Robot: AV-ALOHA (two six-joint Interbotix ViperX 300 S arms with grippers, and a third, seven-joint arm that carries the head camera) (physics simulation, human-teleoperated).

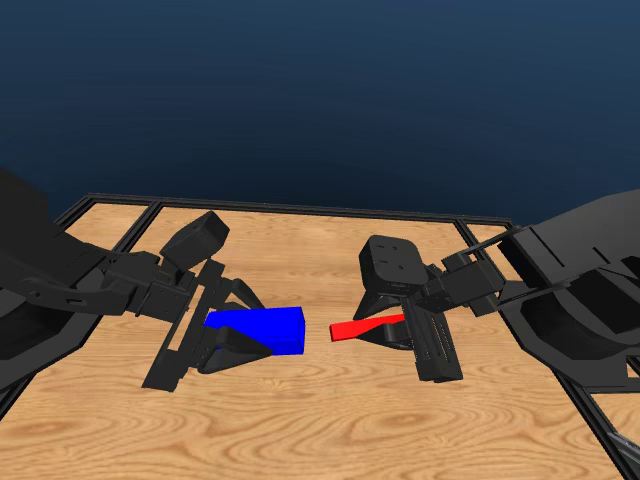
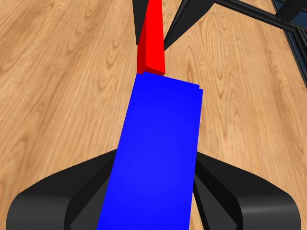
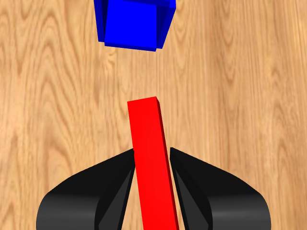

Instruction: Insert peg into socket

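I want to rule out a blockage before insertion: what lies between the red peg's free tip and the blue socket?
Nothing: the head view shows only bare table between peg and socket.

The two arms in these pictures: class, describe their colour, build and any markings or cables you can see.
Both arms are matte black and boxy, without visible markings. The left gripper and right gripper each have two flat, angular black jaws on a wide mount. The right arm shows thin black rods or cables near its wrist.
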